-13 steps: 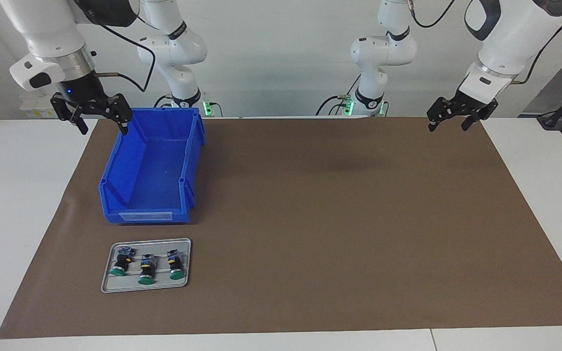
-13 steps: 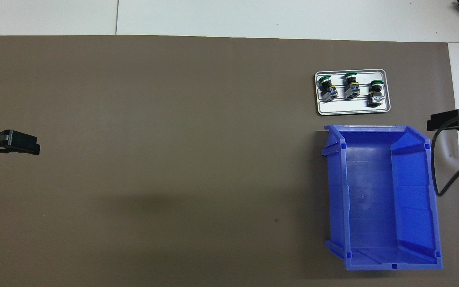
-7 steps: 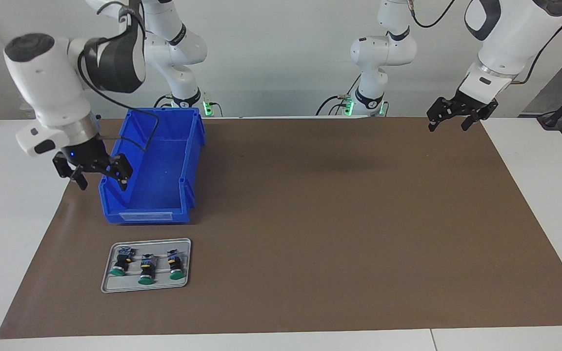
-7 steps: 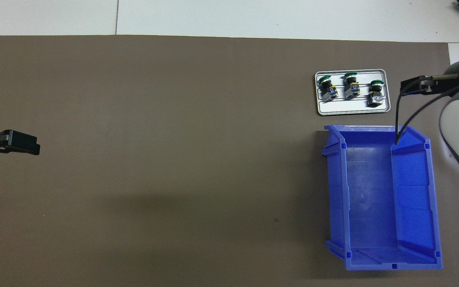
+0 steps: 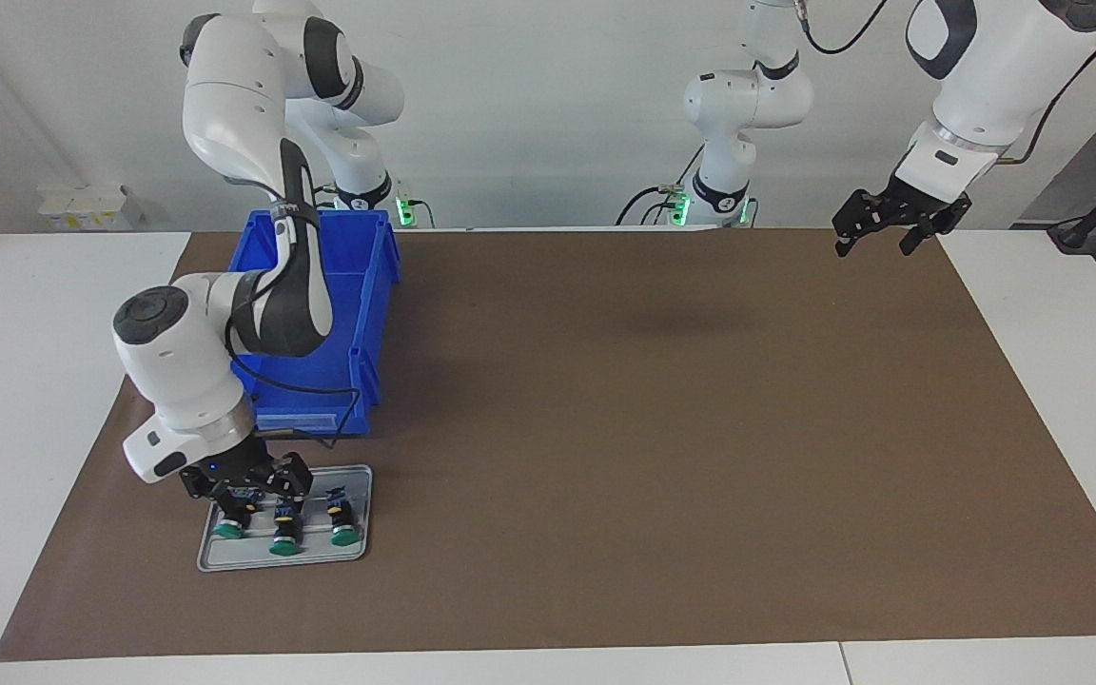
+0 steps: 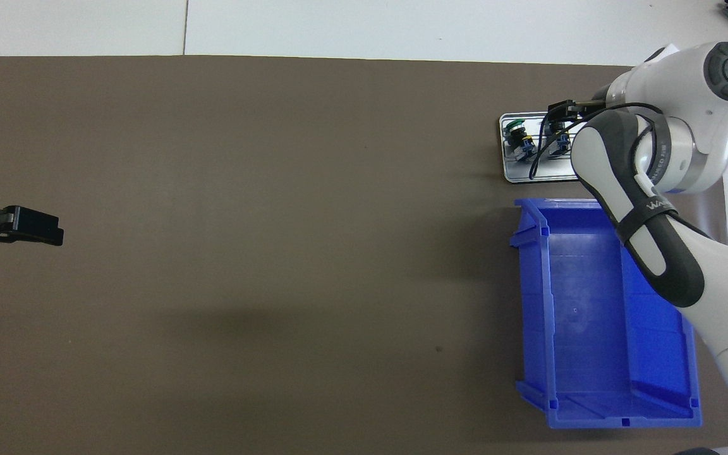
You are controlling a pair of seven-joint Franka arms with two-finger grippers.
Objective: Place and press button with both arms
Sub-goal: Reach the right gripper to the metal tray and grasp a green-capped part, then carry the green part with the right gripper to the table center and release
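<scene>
Three green-capped buttons lie side by side on a small grey tray: one toward the right arm's end, a middle one, and a third. My right gripper is open and low over the tray. It hangs above the blue-yellow ends of the first two buttons, and whether it touches them does not show. In the overhead view the right arm covers the right part of the tray, leaving one button clear. My left gripper is open and empty, waiting above the mat's corner by its base; it also shows in the overhead view.
An empty blue bin stands on the brown mat, nearer to the robots than the tray. The right arm's forearm passes over the bin. White table surface borders the mat.
My right arm has swung down from above the bin's corner, past the bin's front, to just over the tray of buttons. The left arm has not moved.
</scene>
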